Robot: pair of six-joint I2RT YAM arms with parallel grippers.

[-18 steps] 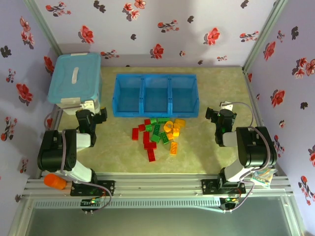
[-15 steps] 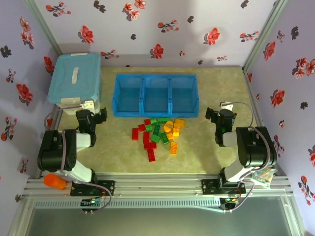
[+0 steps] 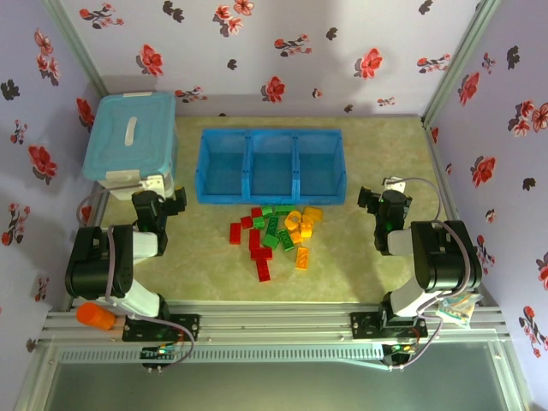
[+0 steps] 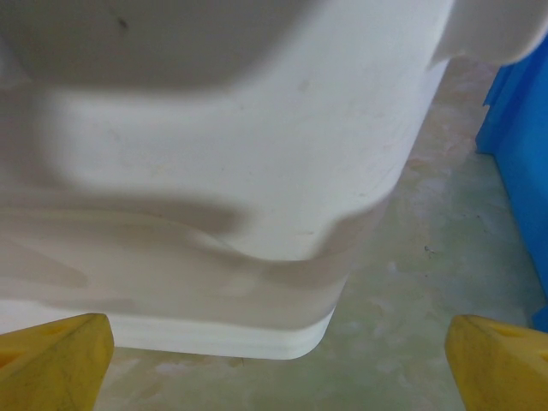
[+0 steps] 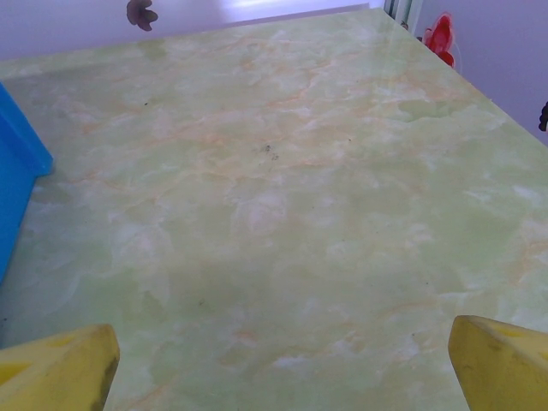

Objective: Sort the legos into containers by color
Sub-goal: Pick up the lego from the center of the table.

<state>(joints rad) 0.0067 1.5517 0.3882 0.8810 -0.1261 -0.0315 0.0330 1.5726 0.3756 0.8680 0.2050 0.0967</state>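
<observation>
Several legos (image 3: 276, 232) in red, green and yellow-orange lie in a loose pile on the table, just in front of the containers (image 3: 271, 166), three joined blue bins, all empty. My left gripper (image 3: 159, 193) rests folded at the near left, open, with its yellow fingertips (image 4: 53, 360) wide apart and nothing between them. It faces the white base of a box. My right gripper (image 3: 382, 195) rests folded at the near right, open too, fingertips (image 5: 501, 364) spread over bare table. A blue edge of the containers (image 5: 17, 171) shows at the left of the right wrist view.
A light-blue lidded box (image 3: 130, 137) with a white base (image 4: 223, 197) stands at the back left, close to my left gripper. Floral walls close in the table on three sides. An orange object (image 3: 96, 316) sits by the left arm's base.
</observation>
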